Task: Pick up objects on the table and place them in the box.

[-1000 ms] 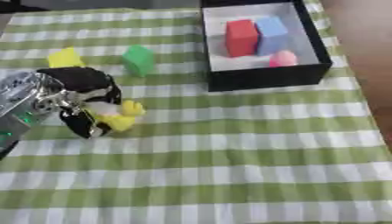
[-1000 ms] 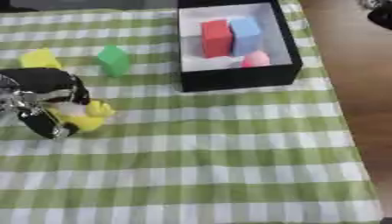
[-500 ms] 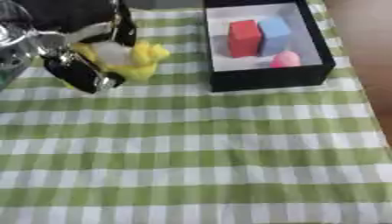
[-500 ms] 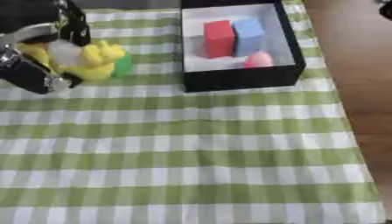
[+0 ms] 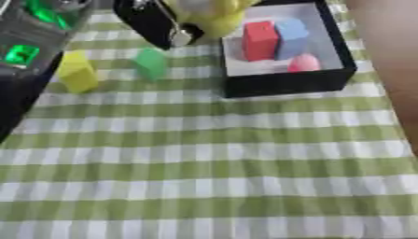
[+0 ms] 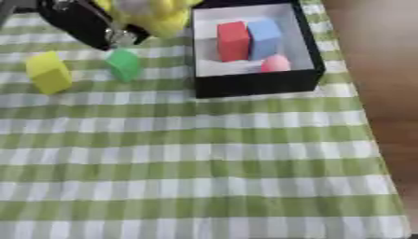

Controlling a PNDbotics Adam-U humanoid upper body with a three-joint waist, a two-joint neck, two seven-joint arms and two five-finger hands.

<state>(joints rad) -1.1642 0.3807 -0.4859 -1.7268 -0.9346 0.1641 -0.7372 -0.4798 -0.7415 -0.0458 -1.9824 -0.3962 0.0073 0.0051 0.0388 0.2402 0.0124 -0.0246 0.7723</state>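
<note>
Checked tablecloth (image 5: 204, 154) bears box (image 5: 286, 84), 2 blocks (image 5: 77, 72).

No text, label or number can be read anywhere.

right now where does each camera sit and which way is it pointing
Left eye view: in the head, looking down at the green checked tablecloth; the black left hand holding a yellow toy and its forearm show at upper left.
Right eye view: beside it, same downward look; only the hand shows, at the top.
Both share the black box, green block and yellow block.
</note>
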